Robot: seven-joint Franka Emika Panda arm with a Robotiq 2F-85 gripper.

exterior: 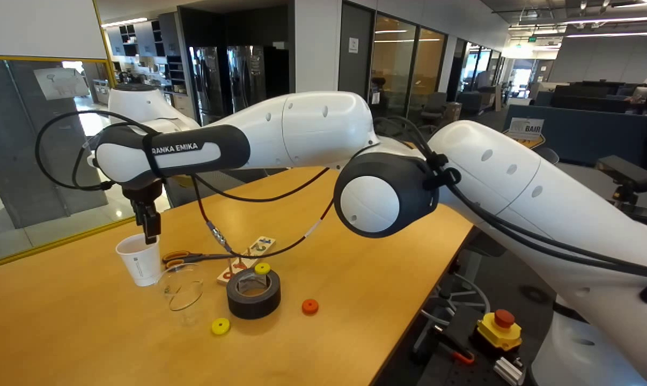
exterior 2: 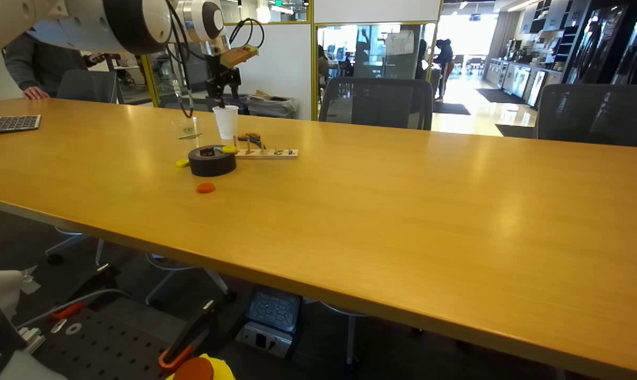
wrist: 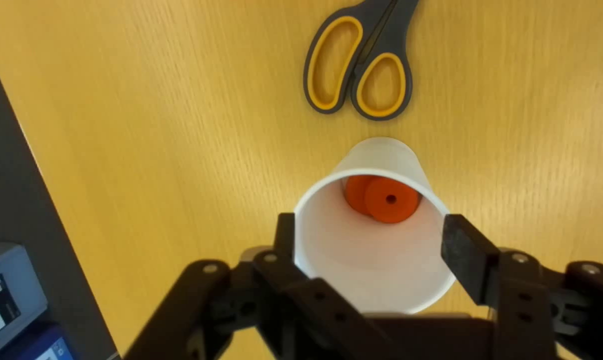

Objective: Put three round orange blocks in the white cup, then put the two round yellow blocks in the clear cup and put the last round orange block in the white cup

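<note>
In an exterior view, nearest of all and lower than the surface (exterior 2: 429,211), is a yellow stop button (exterior 2: 204,368) with a rounded orange-red top. On the surface, an orange block (exterior 2: 205,188) lies flat, apart from the other things. Past it comes a black tape roll (exterior 2: 212,165); one yellow block (exterior 2: 229,150) rests on its rim, and another yellow block (exterior 2: 183,163) lies on the surface just beside it. Next is a wooden board (exterior 2: 276,154) with pegs and coloured markings, then scissors (wrist: 361,57), their orange-and-grey handles near the white cup (exterior 2: 226,122). That cup stands upright, with the clear cup (exterior 2: 188,128) near but apart from it. Inside the white cup, the wrist view shows two orange blocks (wrist: 391,212) at the bottom, one partly overlapping the other. At the cup's mouth, the tool (wrist: 367,232) points down with its fingers (wrist: 461,240) spread, one to each side of the rim; whether they touch it, I cannot tell. Beyond the surface stand mesh-backed chairs (exterior 2: 376,103), with a person (exterior 2: 49,63) in a dark top behind the surface's far edge. Farther still, a second person (exterior 2: 446,58) stands near a row of kitchen cabinets (exterior 2: 516,79).
</note>
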